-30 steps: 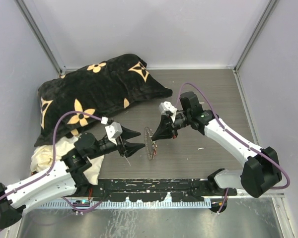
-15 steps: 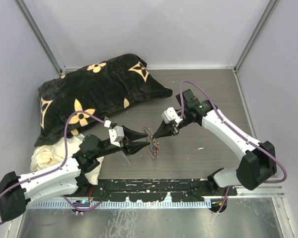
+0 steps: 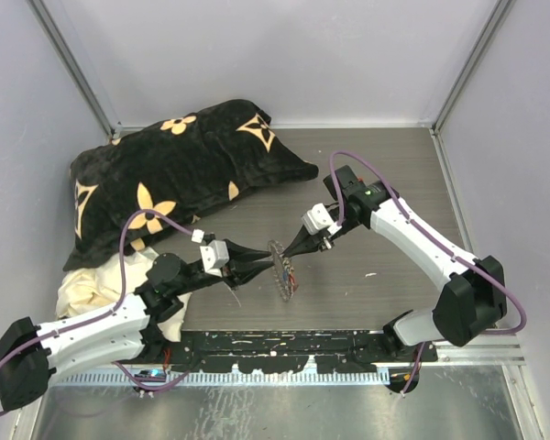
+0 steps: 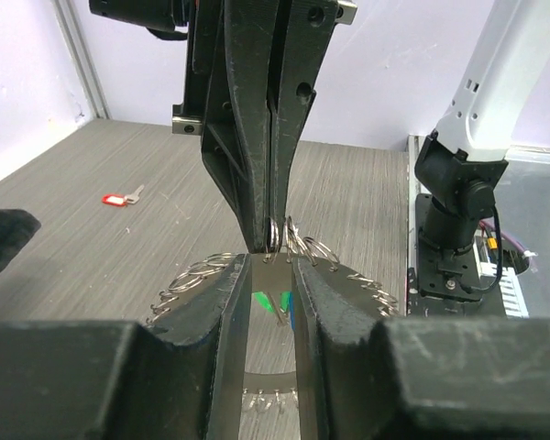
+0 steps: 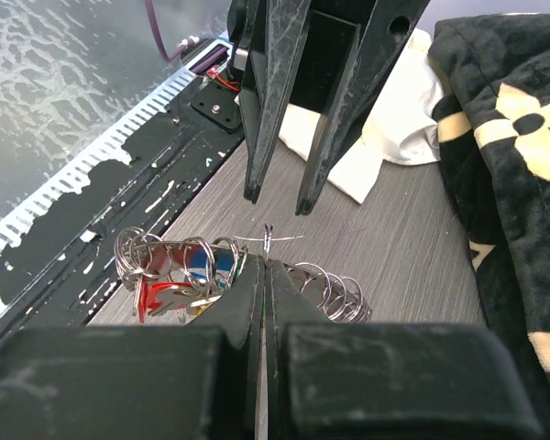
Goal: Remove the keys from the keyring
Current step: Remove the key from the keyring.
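Keyring is pinched upright by the clenched right tool from 2 o'clock, probably as an anchor. Closing left tool nears it from 9 o'clock, likely seeking keys.

The keyring was bright, glossy metal wire; the keys had shiny plastic heads. The worktop looked matt, grey and wood-grained. The cushion was plush black fabric, the cloth soft and cream.
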Controlling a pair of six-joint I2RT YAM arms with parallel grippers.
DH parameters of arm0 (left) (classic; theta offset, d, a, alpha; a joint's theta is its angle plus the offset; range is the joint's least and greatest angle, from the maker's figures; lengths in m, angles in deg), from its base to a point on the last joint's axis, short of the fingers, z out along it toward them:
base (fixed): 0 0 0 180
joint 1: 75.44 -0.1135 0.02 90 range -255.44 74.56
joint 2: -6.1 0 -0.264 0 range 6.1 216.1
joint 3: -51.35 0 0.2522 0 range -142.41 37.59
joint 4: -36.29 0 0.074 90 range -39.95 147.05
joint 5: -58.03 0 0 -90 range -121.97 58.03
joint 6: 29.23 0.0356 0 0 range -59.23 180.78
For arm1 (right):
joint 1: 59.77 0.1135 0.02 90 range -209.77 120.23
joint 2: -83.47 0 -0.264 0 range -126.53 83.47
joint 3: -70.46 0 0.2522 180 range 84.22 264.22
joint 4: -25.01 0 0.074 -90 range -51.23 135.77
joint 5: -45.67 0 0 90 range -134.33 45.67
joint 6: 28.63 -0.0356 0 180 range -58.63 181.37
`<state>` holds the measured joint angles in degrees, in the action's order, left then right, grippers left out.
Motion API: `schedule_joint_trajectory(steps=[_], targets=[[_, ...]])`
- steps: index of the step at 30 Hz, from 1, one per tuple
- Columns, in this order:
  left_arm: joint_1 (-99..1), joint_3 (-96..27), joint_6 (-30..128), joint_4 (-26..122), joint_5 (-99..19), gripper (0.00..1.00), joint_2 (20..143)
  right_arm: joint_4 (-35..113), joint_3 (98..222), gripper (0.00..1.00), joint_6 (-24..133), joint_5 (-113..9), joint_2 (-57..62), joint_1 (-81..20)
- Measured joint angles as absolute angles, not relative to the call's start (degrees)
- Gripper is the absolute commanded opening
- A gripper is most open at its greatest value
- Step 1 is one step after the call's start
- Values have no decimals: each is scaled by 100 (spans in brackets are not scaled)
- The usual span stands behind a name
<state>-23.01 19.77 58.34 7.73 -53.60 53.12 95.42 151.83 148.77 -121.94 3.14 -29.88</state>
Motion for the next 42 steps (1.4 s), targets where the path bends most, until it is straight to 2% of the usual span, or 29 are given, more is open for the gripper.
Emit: schedule_joint_trajectory(steps=[13,29,32,35,36,39,42], targets=[[-2301,1922,5716,117,-5377,24,6132,9587,15183,1,14962,-12309,270,-3003],[-2255,1872,5543,-156,-5382,18,6263,9609,15183,1,14975,-12355,270,-3027],[-2242,1815,5523,-163,-5382,14,6274,9609,15183,1,14975,-12355,270,-3027],[-2220,1785,5482,-204,-5382,1,6289,9609,15183,1,14973,-12355,270,-3027],[-2218,1782,5458,-207,-5384,0,6289,9607,15183,1,14973,-12355,270,-3027],[-2203,1782,5414,-211,-5380,0,6302,9622,15183,1,14969,-12353,270,-3034],[-2203,1782,5416,-220,-5377,14,6309,9627,15183,1,14955,-12353,270,-3038]])
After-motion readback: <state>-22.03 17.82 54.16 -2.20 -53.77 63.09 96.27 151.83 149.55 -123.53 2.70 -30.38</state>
